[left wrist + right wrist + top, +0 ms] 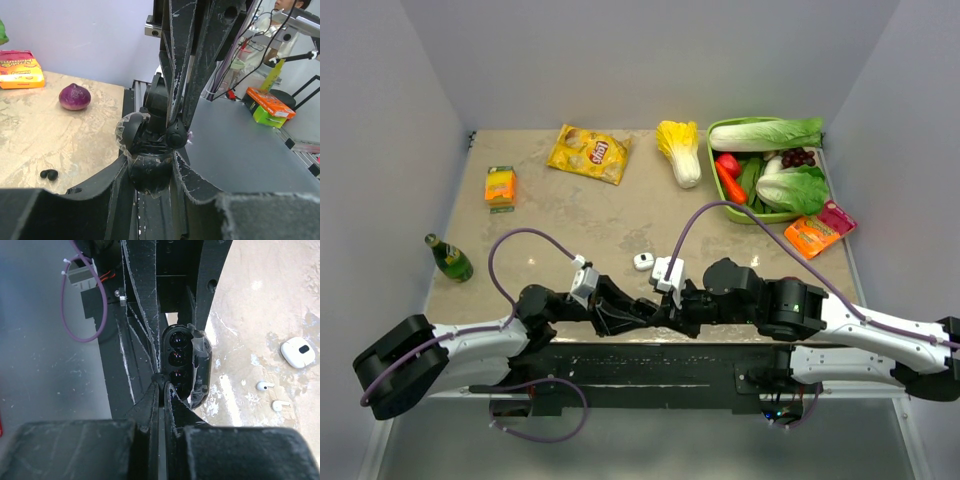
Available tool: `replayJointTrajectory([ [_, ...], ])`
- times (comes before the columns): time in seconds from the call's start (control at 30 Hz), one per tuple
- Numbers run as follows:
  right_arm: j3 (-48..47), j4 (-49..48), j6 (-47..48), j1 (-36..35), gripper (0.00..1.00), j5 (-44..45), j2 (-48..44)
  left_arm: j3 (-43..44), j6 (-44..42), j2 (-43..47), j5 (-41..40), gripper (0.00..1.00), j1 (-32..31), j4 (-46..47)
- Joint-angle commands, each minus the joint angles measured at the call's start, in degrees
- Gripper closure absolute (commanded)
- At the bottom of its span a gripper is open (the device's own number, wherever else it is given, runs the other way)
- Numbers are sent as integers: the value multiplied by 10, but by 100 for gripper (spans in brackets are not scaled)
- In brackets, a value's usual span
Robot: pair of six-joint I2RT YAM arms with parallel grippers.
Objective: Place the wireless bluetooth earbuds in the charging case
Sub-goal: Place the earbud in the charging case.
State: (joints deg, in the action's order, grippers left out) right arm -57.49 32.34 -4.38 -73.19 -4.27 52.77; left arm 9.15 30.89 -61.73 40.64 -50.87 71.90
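The left tool (pixel 150 157) is partly closed around an open black case (pixel 180 360). The right tool (pixel 160 382) is pinched fully together with its tips against that case, carrying a small black earbud. Both arms are held up over the near edge of the counter (pixel 620 215), reaching inward and meeting head-on. The right wrist view shows two white earbuds (pixel 263 385) lying loose near a closed white case (pixel 298 352). The left wrist view instead shows two black earbuds (pixel 49 174) side by side on the counter, apart from an onion (pixel 75 96).
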Motion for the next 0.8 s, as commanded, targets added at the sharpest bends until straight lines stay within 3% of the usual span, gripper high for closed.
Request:
replayJointTrajectory([
  [0.0,-3,-19,-6,-4,100,42,5,15,-3,13,1,100,2,35],
  [0.77,-4,-9,-23,-5,100,129,-4,5,-17,14,19,100,2,50],
])
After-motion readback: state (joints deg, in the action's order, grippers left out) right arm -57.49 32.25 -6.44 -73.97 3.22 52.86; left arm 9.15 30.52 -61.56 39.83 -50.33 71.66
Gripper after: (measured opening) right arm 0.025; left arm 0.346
